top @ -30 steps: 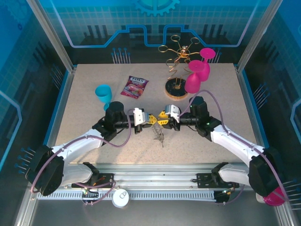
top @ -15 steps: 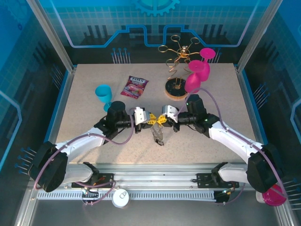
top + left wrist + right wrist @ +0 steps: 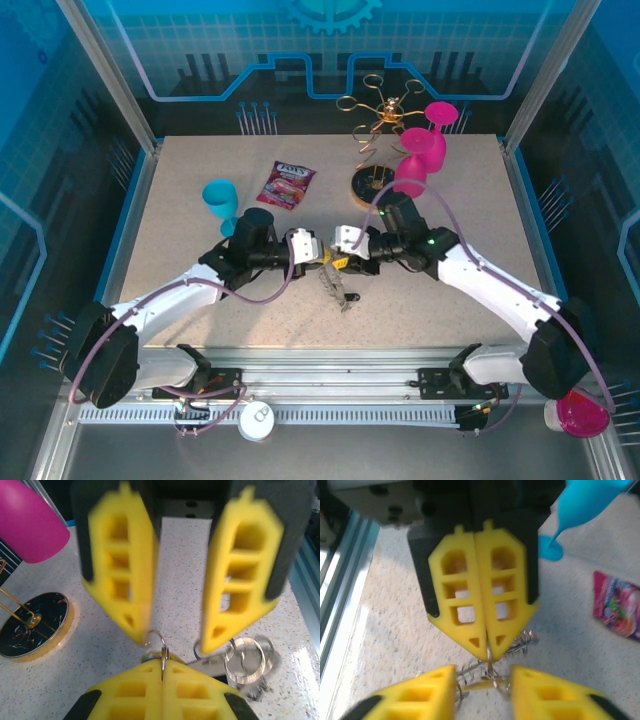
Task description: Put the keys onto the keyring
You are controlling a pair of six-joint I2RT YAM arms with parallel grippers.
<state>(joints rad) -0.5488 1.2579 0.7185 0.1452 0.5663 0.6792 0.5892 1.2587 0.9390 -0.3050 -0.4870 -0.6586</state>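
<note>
step: threading stage, by my reading. The left gripper point(image 3: 162, 666) has the keyring point(image 3: 159, 642) pinched edge-on at its tips, and no key looks to be on it yet.
left jaws: pressed fully together, with the thin loop standing up out of the seam between them.
right jaws: the right gripper point(image 3: 176, 637) faces the left one tip to tip. Its jaws are parted and hold nothing, one fingertip on each side of the loop.
keys: a tangled cluster point(image 3: 337, 287) just below the two grippers, trailing toward the tabletop point(image 3: 480, 200). I cannot tell whether it rests there or hangs.
beside the left tips: a flat metal blade and a few loose overlapping rings.
next move: probably the right jaws must narrow onto one key head, or work the end of the loop open. That calls for fine alignment, since the target is far thinner than the fingertips.
risk: the wire looks springy and may twist or slip out of the pinch.
keyring: bright steel wire, round, very thin.
coil point(image 3: 520, 642): grey and spring-like, lying behind the left tips.
fingers: yellow plastic wedges with open lattice cells in black housings.
tabletop surface: speckled beige, matte, stone-look.
rack base point(image 3: 30, 625): a round dark disc with a pale wooden rim and gold wire rising from it.
pink glass point(image 3: 30, 525): smooth, glossy and curved.
</note>
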